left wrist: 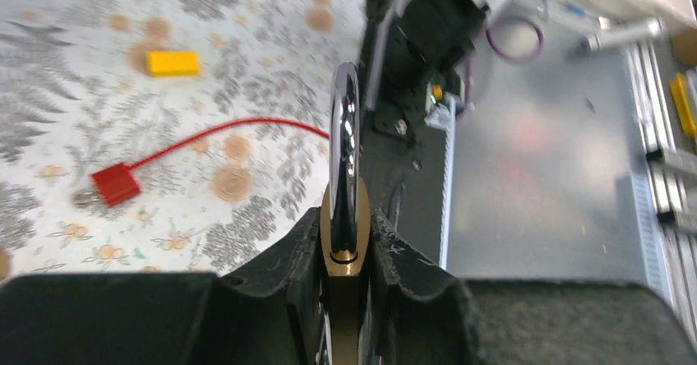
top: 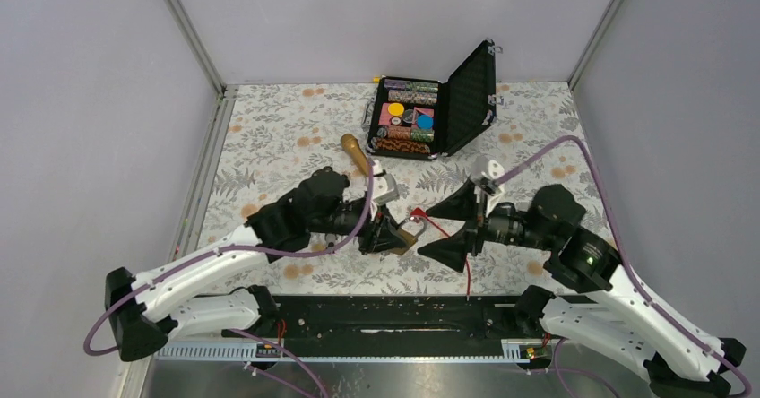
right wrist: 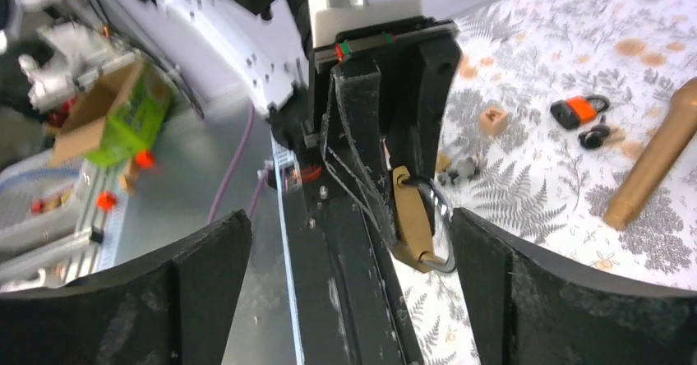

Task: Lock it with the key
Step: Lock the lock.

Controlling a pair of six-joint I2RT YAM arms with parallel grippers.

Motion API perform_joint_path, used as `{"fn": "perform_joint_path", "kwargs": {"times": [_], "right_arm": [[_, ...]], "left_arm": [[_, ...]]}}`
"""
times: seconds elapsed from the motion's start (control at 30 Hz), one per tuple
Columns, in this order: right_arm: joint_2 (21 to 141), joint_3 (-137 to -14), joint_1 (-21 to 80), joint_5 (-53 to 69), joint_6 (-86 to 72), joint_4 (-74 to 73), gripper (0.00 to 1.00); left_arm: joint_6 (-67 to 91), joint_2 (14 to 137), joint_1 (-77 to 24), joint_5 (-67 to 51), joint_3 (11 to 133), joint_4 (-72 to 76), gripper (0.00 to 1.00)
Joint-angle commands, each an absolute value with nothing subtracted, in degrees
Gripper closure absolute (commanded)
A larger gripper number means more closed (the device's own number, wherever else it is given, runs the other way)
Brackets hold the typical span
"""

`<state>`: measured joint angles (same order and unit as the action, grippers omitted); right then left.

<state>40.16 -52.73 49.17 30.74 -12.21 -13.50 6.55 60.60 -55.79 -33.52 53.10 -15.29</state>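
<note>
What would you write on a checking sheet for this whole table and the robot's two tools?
Surface: floral cloth, lying flat.
Job's things: brass padlock clamped by the left tool; red tag on a red cord lies loose on the cloth.
Clutter: open black case of chips, brown handle, yellow block, small orange padlock.
Tools: left tool shut on the brass padlock; right tool wide open, empty, facing it.
Cables: purple cables run along both arms.
Surroundings: plain grey walls; metal rail at the near edge.
</note>
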Motion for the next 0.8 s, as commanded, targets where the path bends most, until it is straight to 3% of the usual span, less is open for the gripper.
{"fn": "perform_joint_path", "kwargs": {"times": [0.0,0.2,0.4,0.6,0.77], "right_arm": [[34.01,-44.36,49.36,19.34,-19.9,4.79,0.03],[32.51,-36.2,49.38,17.3,-28.17,21.67,0.08],[38.89,-32.91,49.38,24.27,-31.25,38.22,0.27],[44.46,-33.4,49.39,25.87,-33.08,47.53,0.4],[47.8,-34.39,49.38,27.87,-34.57,50.85,0.63]], "left_arm": [[17.82,52.26,-55.75,-18.57,53.15,1.99,1.0],[26.16,47.76,-55.79,-13.41,50.28,18.54,1.0],[31.44,47.97,-55.81,-11.75,49.16,29.02,1.0],[34.07,49.26,-55.81,-13.09,49.2,33.75,1.0],[34.46,49.37,-55.82,-13.35,48.88,35.66,1.0]]}}
